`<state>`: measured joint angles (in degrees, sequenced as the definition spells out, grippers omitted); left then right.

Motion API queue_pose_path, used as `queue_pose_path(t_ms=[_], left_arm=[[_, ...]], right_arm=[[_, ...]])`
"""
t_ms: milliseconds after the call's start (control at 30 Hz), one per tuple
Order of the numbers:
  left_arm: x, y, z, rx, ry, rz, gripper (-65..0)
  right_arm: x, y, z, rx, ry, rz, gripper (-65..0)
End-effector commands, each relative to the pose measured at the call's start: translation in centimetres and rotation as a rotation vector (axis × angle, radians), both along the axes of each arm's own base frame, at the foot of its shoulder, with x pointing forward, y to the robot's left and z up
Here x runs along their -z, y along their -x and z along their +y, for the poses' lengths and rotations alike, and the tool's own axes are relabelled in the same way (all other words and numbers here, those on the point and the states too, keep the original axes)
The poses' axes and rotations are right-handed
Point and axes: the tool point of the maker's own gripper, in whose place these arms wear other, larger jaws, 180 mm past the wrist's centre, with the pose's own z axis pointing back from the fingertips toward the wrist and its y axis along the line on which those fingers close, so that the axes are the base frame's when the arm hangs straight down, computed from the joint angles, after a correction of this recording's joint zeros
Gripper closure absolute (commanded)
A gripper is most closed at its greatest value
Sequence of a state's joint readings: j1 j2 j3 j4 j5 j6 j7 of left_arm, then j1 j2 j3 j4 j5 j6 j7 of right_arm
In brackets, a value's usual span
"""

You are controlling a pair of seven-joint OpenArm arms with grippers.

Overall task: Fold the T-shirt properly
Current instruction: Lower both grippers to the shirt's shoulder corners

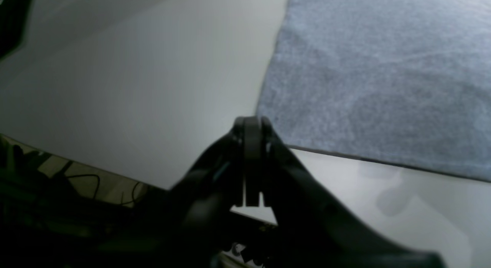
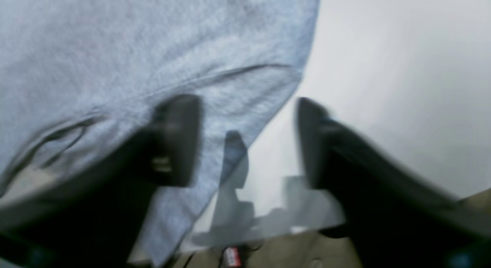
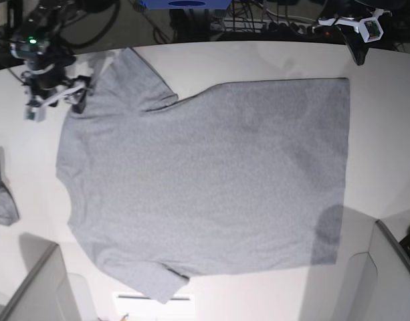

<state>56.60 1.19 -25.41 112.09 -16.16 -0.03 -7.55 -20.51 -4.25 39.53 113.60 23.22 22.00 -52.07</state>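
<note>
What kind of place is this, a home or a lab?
Probably a robotics lab: a white table with a T-shirt spread flat, cables behind it, and partition panels at the near corners.

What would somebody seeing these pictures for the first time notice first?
The big grey T-shirt spread flat, plain side up, across most of the white table. Next, the right gripper, open, at the sleeve in the base view's upper left. A smaller grey cloth lies at the left edge.
</note>
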Motion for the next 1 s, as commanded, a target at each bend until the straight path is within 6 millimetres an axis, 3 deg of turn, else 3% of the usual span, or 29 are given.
queue_pose_path(t_ms=[0, 133, 200, 433, 633, 867, 967], left_arm=[[-1.0, 0.0, 0.4, -0.004, -0.021, -0.027, 0.0], [-1.4, -0.7, 1.1, -0.037, 0.056, -0.084, -36.4], [-1.8, -1.4, 1.7, -0.039, 0.119, -0.12, -42.8], [-2.9, -3.8, 3.0, -0.004, 0.37, -0.227, -41.0], [-3.1, -4.6, 2.7, 0.055, 0.31, -0.215, -39.0], [-0.9, -4.2, 3.9, 0.009, 0.317, -0.185, -39.3], [0.0, -4.1, 4.0, 0.003, 0.329, -0.144, -39.2]], right_arm=[[-0.6, 0.0, -0.7, 0.011, -0.012, -0.011, -44.7], [-1.0, 0.3, -1.9, 0.071, -0.079, 0.01, -36.2], [-0.3, 0.0, -1.9, 0.079, -0.104, 0.022, -35.3], [2.6, -0.8, -1.0, 0.095, -0.209, 0.068, -35.3], [5.5, -0.4, -0.2, 0.114, -0.293, 0.126, -35.0], [7.5, 1.7, 0.5, 0.123, -0.333, 0.201, -35.0], [8.2, 2.5, 2.6, 0.055, -0.337, 0.242, -35.0]])
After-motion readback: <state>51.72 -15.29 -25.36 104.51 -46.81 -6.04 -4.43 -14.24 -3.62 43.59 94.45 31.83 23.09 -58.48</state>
